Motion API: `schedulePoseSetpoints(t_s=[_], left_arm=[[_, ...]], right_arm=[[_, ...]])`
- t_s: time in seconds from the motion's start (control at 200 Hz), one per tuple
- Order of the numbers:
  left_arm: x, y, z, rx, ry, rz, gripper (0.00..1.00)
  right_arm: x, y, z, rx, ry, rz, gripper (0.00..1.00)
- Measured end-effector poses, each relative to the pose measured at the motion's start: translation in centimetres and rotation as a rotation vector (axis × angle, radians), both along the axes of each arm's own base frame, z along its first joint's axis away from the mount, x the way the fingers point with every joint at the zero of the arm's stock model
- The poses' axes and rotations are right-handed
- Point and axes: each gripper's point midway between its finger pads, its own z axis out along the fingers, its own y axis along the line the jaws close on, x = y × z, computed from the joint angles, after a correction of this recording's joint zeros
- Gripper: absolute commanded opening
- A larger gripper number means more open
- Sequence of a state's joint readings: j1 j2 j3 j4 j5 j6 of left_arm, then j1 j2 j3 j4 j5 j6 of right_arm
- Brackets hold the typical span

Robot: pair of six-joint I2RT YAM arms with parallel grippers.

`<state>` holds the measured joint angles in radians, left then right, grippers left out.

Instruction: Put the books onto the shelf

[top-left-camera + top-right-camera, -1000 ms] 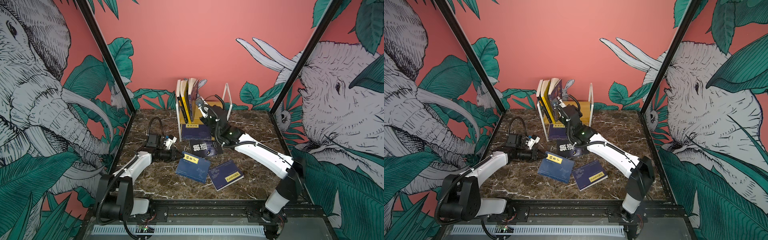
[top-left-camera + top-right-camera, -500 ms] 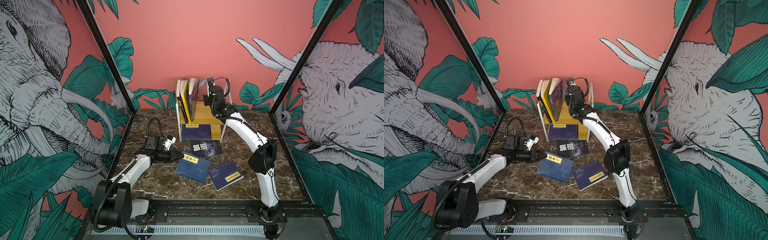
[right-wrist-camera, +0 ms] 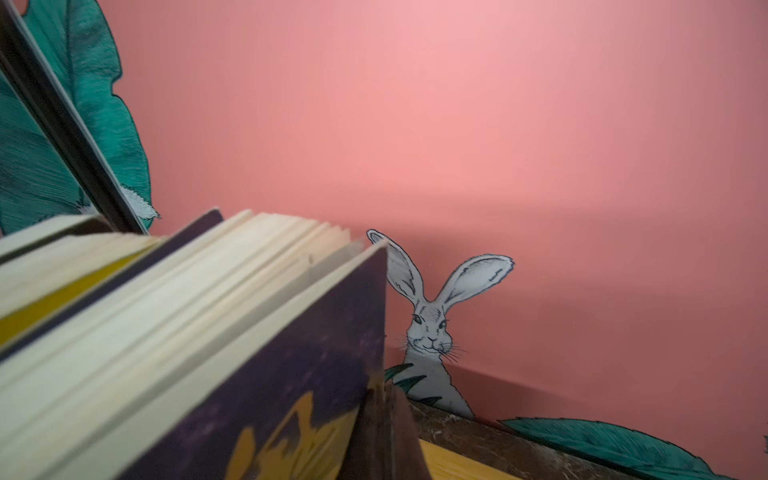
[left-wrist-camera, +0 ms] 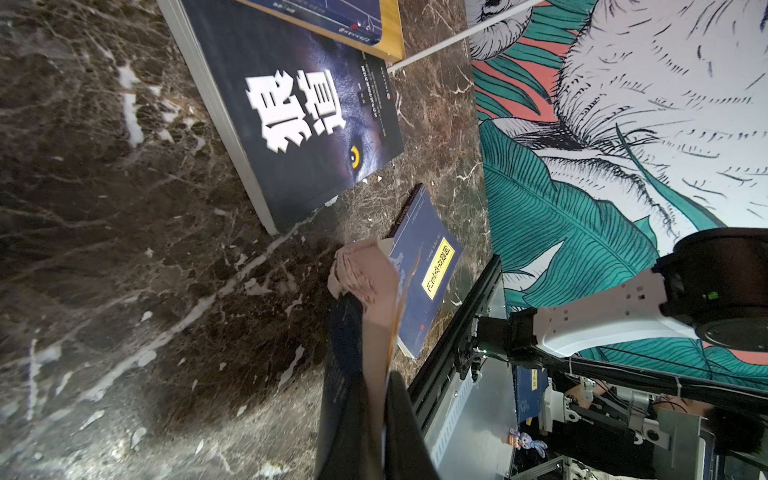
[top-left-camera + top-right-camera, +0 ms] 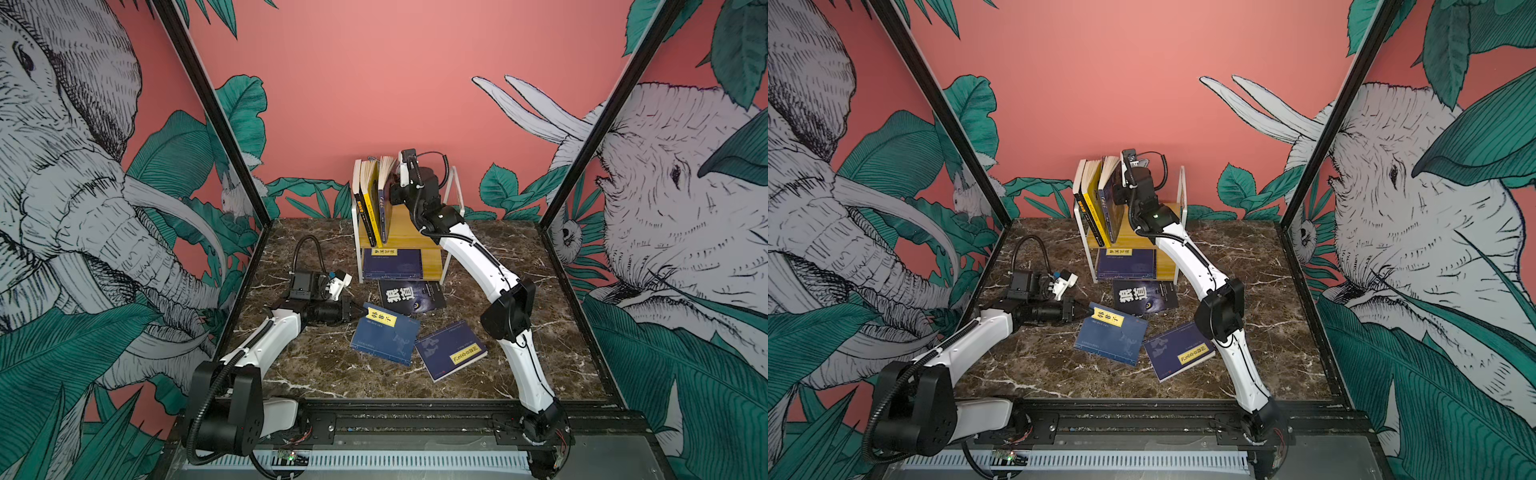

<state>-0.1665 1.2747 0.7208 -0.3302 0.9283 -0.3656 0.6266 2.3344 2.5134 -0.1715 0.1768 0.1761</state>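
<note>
I had the left claw (image 5: 356,309) clamped on the corner of a navy book (image 5: 386,338) held up above the middle of the worktop (image 5: 316,365), with a second navy book (image 5: 451,351) toward the front edge and a black book (image 5: 409,295) just before the shelf (image 5: 401,232) at the rear edge. The right claw (image 3: 382,415) was pinched closed and empty at the top board, against the cover of the purple book (image 3: 291,395), the last of three standing books (image 5: 372,203). One more navy book (image 5: 392,264) lay on the lower board.
</note>
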Motion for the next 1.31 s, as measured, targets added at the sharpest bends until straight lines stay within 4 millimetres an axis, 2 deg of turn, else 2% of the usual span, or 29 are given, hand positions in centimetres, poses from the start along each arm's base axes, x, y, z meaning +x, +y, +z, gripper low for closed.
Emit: schedulePoseSetpoints(t_s=[0.18, 0.435, 0.665, 0.885, 1.145, 1.305], left_arm=[[0.0, 0.0, 0.0, 0.001, -0.001, 0.001, 0.0], [0.1, 0.0, 0.0, 0.001, -0.003, 0.002, 0.0], [0.1, 0.0, 0.0, 0.003, -0.005, 0.003, 0.0], [0.1, 0.0, 0.0, 0.003, -0.006, 0.003, 0.0], [0.1, 0.0, 0.0, 0.003, -0.006, 0.004, 0.0], [0.2, 0.0, 0.0, 0.003, -0.006, 0.004, 0.0]], right_arm=[[-0.1, 1.4, 0.7, 0.027, -0.028, 0.068, 0.0], [-1.4, 3.3, 3.3, 0.076, -0.095, 0.16, 0.0], [-2.4, 5.5, 3.5, 0.091, -0.123, 0.232, 0.0], [-2.5, 5.8, 3.5, 0.079, -0.137, 0.249, 0.0], [-2.4, 5.8, 2.6, 0.033, -0.135, 0.244, 0.0], [-3.9, 4.7, 1.6, -0.078, -0.104, 0.212, 0.0]])
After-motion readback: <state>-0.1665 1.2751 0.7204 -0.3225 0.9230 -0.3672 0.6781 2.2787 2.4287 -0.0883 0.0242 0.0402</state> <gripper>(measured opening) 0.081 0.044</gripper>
